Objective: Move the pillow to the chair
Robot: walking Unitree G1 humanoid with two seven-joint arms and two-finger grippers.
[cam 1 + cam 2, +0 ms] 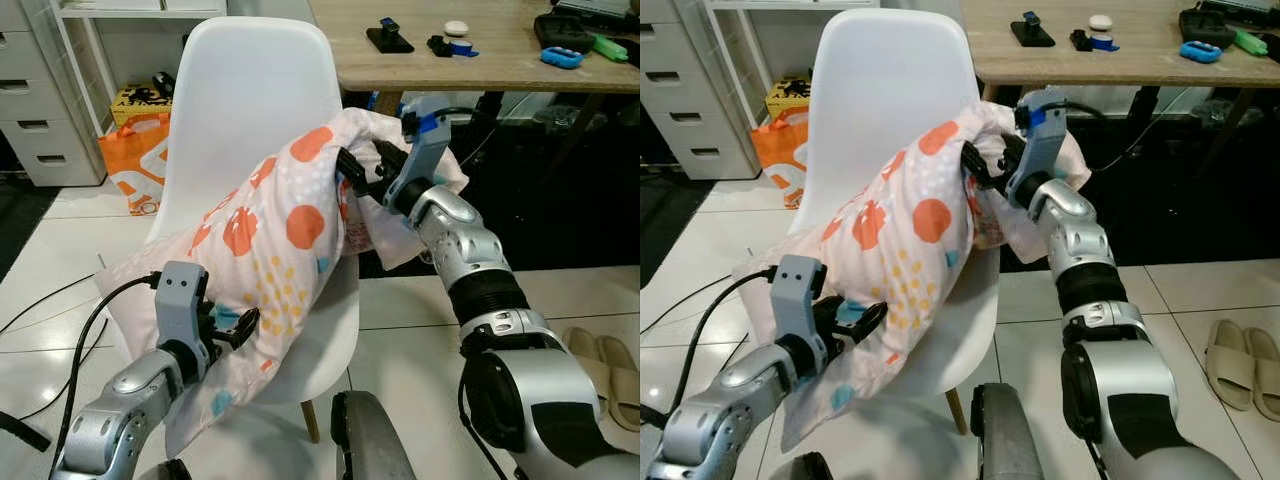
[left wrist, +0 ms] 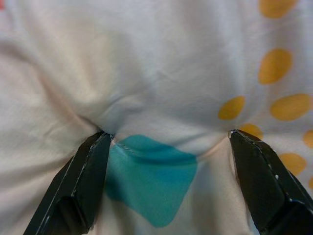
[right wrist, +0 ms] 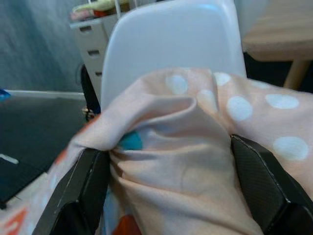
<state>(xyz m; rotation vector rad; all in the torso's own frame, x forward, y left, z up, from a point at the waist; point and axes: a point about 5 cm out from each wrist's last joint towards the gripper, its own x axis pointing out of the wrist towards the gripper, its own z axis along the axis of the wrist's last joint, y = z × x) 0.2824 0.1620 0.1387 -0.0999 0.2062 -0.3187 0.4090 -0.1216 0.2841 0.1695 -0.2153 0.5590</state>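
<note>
Two pincers held the pillow point(image 1: 265, 260) at opposite ends. The left pincer point(image 1: 238, 327), near and low, pinched a fold of its fabric beside a teal patch, fingers point(image 2: 83, 181) set wide with cloth bunched between them. The right pincer point(image 1: 362, 170), farther off and higher, gripped the gathered upper corner in the same way, cloth heaped between its fingers point(image 3: 80, 191). Between them the pillow lay slanted across the white chair point(image 1: 250, 90), its upper end against the backrest's right edge, its lower end hanging past the seat's near left rim. Behind the chair stood a wooden table point(image 1: 500, 55) with small items, an orange bag point(image 1: 135, 160) on the floor at far left, sandals point(image 1: 605, 365) at right. By my judgement the placing step was nearly done; next, both pincers would need to ease the pillow farther onto the seat, then spread and draw clear.
</note>
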